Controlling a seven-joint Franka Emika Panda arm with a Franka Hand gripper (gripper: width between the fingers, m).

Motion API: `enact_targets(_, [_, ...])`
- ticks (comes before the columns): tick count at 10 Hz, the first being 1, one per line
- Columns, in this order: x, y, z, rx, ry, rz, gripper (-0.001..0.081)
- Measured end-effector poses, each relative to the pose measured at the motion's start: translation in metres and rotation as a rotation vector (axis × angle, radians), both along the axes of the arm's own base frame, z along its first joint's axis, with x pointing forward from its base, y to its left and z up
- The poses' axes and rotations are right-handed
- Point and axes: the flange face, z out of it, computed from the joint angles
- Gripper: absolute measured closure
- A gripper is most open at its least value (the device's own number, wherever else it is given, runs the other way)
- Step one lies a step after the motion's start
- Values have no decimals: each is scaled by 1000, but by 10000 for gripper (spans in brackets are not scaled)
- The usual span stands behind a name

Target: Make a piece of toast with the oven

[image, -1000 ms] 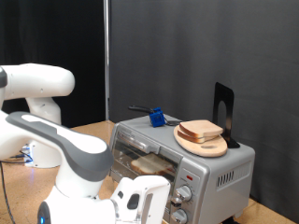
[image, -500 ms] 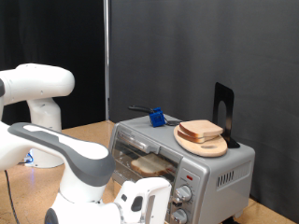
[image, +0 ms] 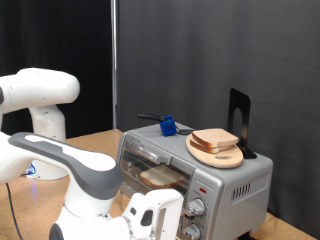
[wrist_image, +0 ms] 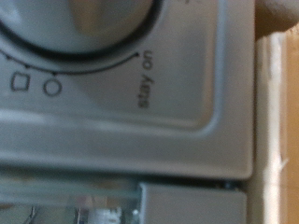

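Observation:
The silver-grey oven (image: 238, 185) stands at the exterior view's right. One slice of toast (image: 160, 177) lies inside it on the rack. Two more slices lie stacked on a round light-wood plate (image: 228, 158) on top of the oven. My gripper's white hand (image: 152, 214) is at the exterior view's bottom, right in front of the oven's two knobs (image: 198, 208). Its fingers are hidden there. The wrist view shows a very close, blurred knob (wrist_image: 89, 23) and the panel with the words "stay on" (wrist_image: 145, 79). No fingers show in it.
A blue object (image: 168, 126) with a dark handle and a black upright stand (image: 238, 118) sit on the oven's top. The wooden table (image: 85, 140) runs to the exterior view's left. The arm's white base (image: 45, 100) is at the left. A black curtain hangs behind.
The arm's grey elbow link has shifted down and slightly to the exterior view's right since one second ago. The hand stays at the knobs. Nothing has moved in the last half second.

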Motion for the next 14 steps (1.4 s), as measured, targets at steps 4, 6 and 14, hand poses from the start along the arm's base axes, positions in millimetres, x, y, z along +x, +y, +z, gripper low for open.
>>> enact_targets(4, [3,-1,1,2,6,-12,347])
enact_targets(6, [3,1,0,6,11,-11,529])
enact_targets(14, [5,1,-4,64,214,-47,805])
